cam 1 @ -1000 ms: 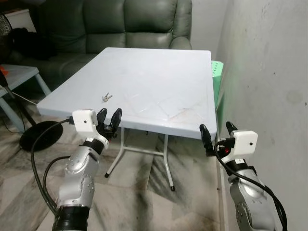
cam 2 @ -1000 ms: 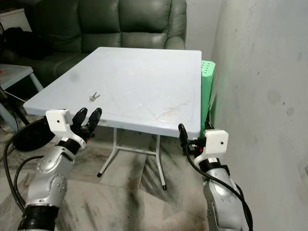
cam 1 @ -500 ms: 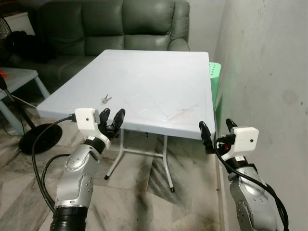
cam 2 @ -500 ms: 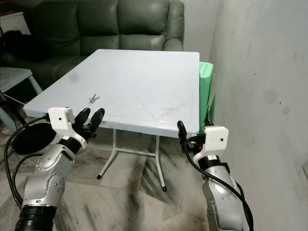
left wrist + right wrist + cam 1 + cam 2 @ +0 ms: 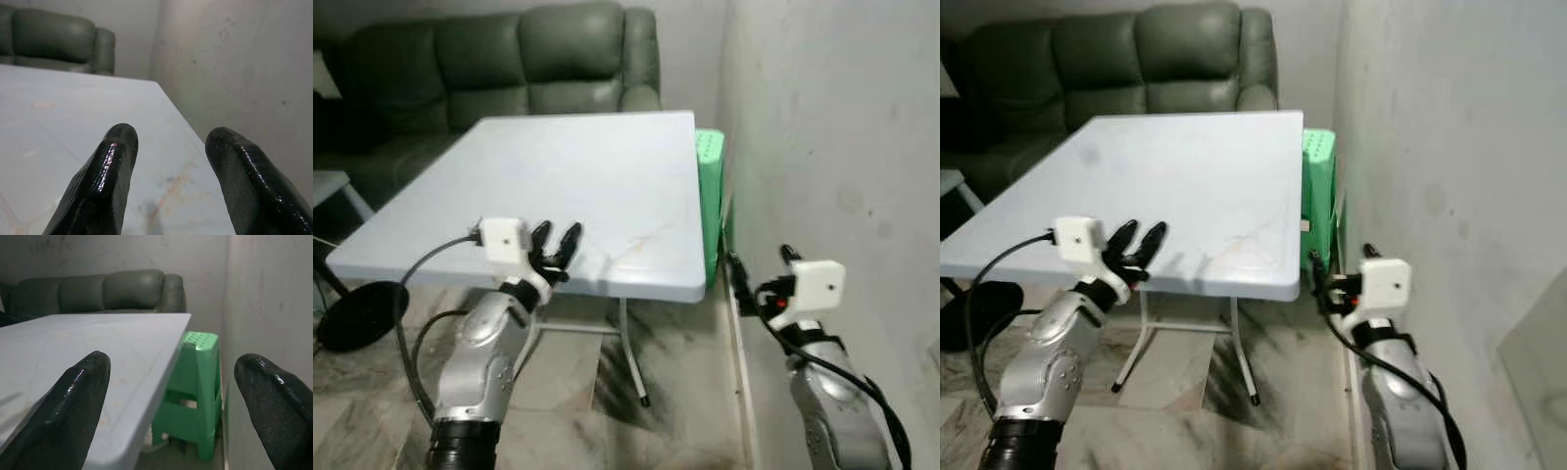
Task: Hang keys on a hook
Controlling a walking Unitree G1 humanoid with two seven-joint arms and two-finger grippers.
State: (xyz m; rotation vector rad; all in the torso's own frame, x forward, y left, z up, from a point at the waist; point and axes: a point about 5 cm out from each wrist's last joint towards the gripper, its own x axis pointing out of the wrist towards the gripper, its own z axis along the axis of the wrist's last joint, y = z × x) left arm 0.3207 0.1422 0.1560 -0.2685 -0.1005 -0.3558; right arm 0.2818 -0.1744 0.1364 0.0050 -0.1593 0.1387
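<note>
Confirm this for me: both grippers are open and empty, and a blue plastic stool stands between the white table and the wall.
Not quite: the stool is green, not blue, as the right wrist view shows. The rest holds: the left gripper and right gripper are open and empty, and the stool stands between the white table and the wall.

no readable text, no labels, no brand marks, no numbers, no signs on any surface in view
</note>
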